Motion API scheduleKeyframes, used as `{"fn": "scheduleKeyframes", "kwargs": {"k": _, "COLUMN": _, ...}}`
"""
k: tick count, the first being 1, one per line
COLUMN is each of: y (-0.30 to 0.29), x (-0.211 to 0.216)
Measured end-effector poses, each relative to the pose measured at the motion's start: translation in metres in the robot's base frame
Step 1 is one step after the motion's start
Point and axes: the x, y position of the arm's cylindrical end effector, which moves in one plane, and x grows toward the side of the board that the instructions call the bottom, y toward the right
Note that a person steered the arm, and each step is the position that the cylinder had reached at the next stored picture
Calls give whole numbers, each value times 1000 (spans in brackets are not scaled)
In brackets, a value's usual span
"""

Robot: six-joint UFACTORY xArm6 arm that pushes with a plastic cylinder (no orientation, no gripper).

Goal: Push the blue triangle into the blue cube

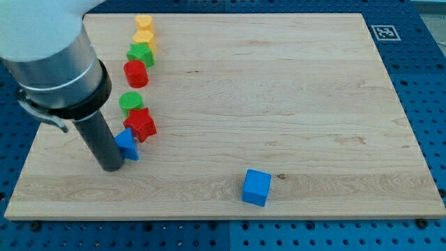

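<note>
The blue triangle [127, 143] lies on the wooden board [293, 104] at the view's left, just below a red star block [141, 123]. My tip [112, 167] rests on the board right against the triangle's left side, partly covering it. The blue cube [256, 187] sits alone near the view's bottom, to the right of centre, well apart from the triangle.
A column of blocks runs up the view's left: a green cylinder [130, 102], a red cylinder [136, 72], a green star block [141, 54], and two yellow blocks [144, 28] at the top. The board's left edge is close to my tip.
</note>
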Motion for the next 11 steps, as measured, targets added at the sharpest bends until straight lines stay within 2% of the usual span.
{"fn": "scheduleKeyframes", "kwargs": {"k": 1, "y": -11, "x": -24}}
{"fn": "scheduleKeyframes", "kwargs": {"k": 2, "y": -7, "x": -21}}
{"fn": "scheduleKeyframes", "kwargs": {"k": 4, "y": -6, "x": -54}}
{"fn": "scheduleKeyframes", "kwargs": {"k": 6, "y": -2, "x": -39}}
{"fn": "scheduleKeyframes", "kwargs": {"k": 11, "y": 152, "x": -39}}
